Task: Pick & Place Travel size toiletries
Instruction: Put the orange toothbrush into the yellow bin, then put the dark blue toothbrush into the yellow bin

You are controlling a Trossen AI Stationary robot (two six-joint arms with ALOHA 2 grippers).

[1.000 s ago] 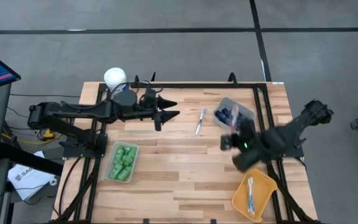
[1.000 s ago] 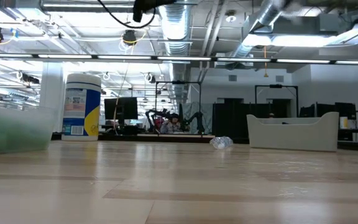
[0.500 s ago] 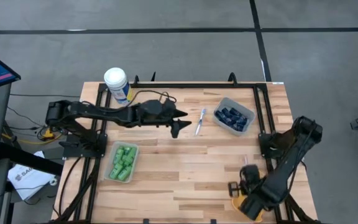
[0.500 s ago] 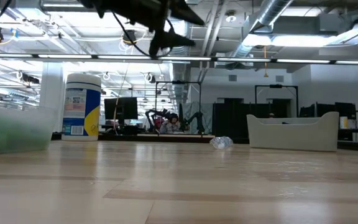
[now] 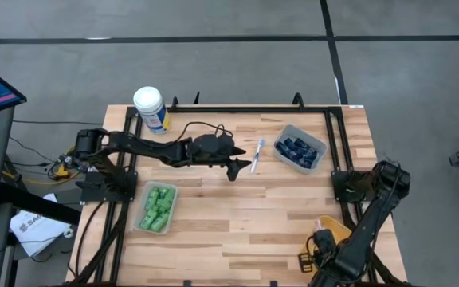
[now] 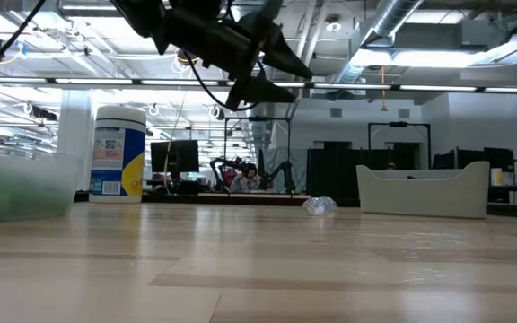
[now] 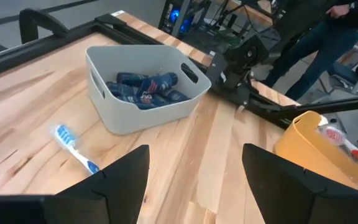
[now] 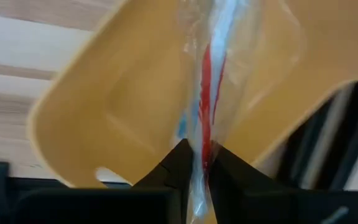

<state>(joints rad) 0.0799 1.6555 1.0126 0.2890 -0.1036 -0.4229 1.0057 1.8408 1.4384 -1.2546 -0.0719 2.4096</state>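
Green bottles: I see them sorted in the clear bin (image 5: pixel 156 209) at the table's left side; nothing green lies loose.
Navy tubes: I see them collected in the grey bin (image 7: pixel 143 87) at the far right of the table.
Wrapped toothbrush (image 8: pixel 204 81): pinched at its end between the right gripper (image 8: pixel 194 163) fingers, which stand almost together; it hangs over the yellow tray (image 8: pixel 104 112) at the near right corner. I judge release is imminent but not complete.
Loose toothbrush (image 7: pixel 74 148): lies alone on the table (image 5: pixel 237 215), just beside the grey bin. This is the one item I see left to place.
Left gripper (image 5: pixel 236 166): fingers spread wide, empty, hovering near the loose toothbrush.
Canister (image 5: pixel 150 108): stands at the far left corner, not part of the sort.
Progress: I judge the task nearly finished.
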